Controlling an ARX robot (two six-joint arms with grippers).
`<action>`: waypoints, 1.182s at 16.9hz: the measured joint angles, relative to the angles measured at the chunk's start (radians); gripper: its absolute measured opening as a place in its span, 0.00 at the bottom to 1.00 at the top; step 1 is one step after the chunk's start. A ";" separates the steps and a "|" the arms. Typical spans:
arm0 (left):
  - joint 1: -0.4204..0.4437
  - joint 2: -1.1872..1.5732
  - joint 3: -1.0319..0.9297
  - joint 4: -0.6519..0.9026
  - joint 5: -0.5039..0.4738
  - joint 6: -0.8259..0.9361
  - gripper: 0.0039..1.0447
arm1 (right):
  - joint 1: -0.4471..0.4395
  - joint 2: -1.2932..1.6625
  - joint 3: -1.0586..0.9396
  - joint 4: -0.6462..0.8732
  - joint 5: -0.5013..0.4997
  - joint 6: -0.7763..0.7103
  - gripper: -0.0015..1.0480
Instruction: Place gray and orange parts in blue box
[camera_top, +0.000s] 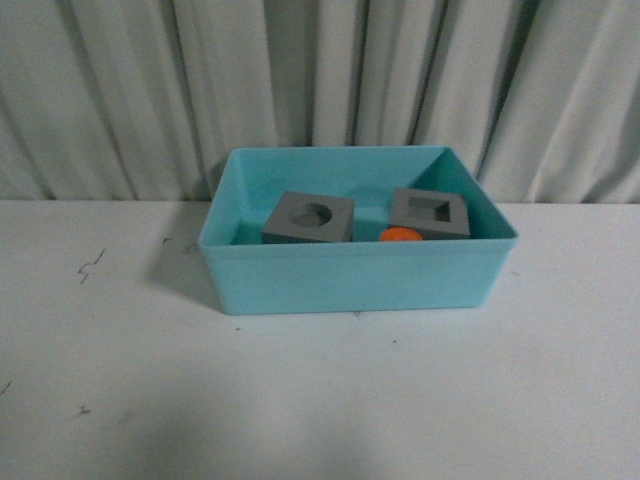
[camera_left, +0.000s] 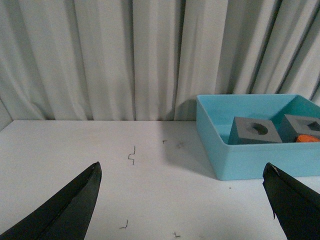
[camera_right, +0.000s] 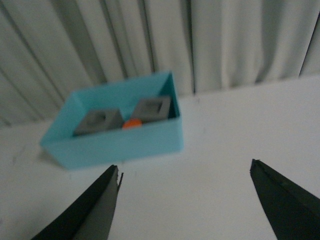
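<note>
Left gripper (camera_left: 182, 200) spread wide, empty, above white table (camera_top: 320, 400). Right gripper (camera_right: 185, 200) likewise spread, empty. Beyond both: blue box (camera_top: 350, 280) holding round-recess gray cube (camera_top: 310, 218), orange cylinder (camera_top: 400, 236), rectangular-recess gray cube (camera_top: 430, 213). Farthest: curtain (camera_top: 320, 80).

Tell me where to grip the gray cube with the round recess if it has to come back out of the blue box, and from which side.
Grip the gray cube with the round recess from above, fingers on two opposite flat side faces. The blue box walls block a sideways approach. It seems flat and square to the box, so match the wrist angle. The orange cylinder and the other gray cube lie on its right, so closing front to back looks safer.
</note>
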 joint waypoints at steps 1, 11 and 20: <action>-0.001 0.000 0.000 -0.002 -0.005 0.000 0.94 | -0.071 -0.124 -0.096 0.155 -0.003 -0.143 0.69; -0.001 0.000 0.000 0.000 -0.002 0.000 0.94 | -0.585 -0.299 -0.182 0.127 -0.479 -0.312 0.02; -0.002 0.000 0.000 0.000 -0.002 0.000 0.94 | -0.587 -0.317 -0.201 0.120 -0.502 -0.312 0.02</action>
